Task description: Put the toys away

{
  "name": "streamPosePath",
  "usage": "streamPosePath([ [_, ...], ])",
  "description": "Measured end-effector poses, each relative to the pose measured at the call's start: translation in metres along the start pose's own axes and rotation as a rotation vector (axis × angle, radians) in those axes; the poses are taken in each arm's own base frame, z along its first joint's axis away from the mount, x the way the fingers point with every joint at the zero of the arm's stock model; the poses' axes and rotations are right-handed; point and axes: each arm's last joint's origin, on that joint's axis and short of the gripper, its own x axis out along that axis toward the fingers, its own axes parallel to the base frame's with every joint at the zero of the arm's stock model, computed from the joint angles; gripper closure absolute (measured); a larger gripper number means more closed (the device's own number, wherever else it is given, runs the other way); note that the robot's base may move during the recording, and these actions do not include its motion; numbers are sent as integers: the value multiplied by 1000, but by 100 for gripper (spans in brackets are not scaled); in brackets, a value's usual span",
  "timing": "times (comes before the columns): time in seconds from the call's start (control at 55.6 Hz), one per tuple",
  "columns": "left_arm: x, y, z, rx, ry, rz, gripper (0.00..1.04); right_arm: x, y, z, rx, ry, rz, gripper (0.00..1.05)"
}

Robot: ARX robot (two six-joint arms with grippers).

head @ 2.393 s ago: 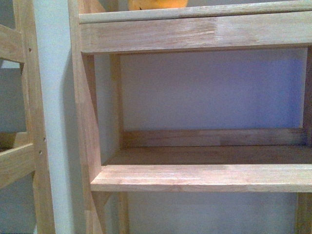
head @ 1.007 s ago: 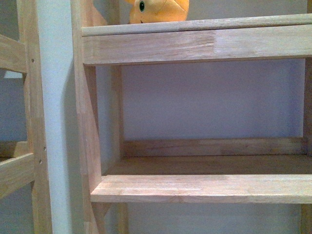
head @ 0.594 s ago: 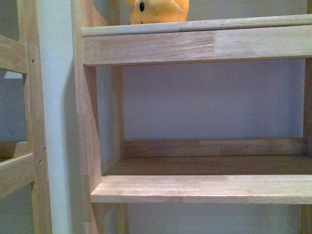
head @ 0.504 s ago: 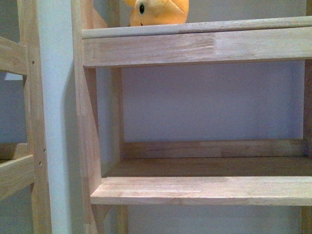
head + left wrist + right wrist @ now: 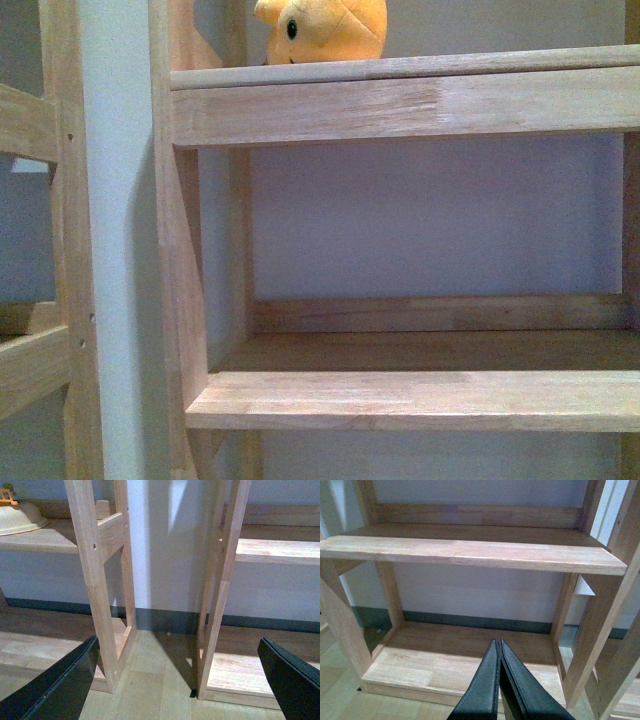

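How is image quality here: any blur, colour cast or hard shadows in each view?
Front view: soft, bluish-purple cast on the wall, plush cropped at top. Left wrist view: sharp, with soft shadows on the wall behind the posts. Right wrist view: clear, evenly lit; gripper sharp.

- Wooden shelving unit (image 5: 400,100): pale, unpainted timber with open compartments and no back panel.
- Second wooden shelving unit (image 5: 60,250): stands just beside the first, with a narrow gap between them.
- Wall (image 5: 430,210): plain and whitish, visible through the shelves.
- Skirting board (image 5: 475,622): a dark strip at the wall's foot.
- Floor (image 5: 150,680): light wood planks under the shelf frames.
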Motion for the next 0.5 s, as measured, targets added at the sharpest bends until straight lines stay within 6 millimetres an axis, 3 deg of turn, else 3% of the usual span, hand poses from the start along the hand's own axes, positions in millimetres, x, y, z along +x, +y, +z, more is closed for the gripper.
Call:
streamPosePath([
  [0.504, 0, 0, 0, 0, 0, 0, 6, 0, 0, 0, 0, -1, 0, 23],
])
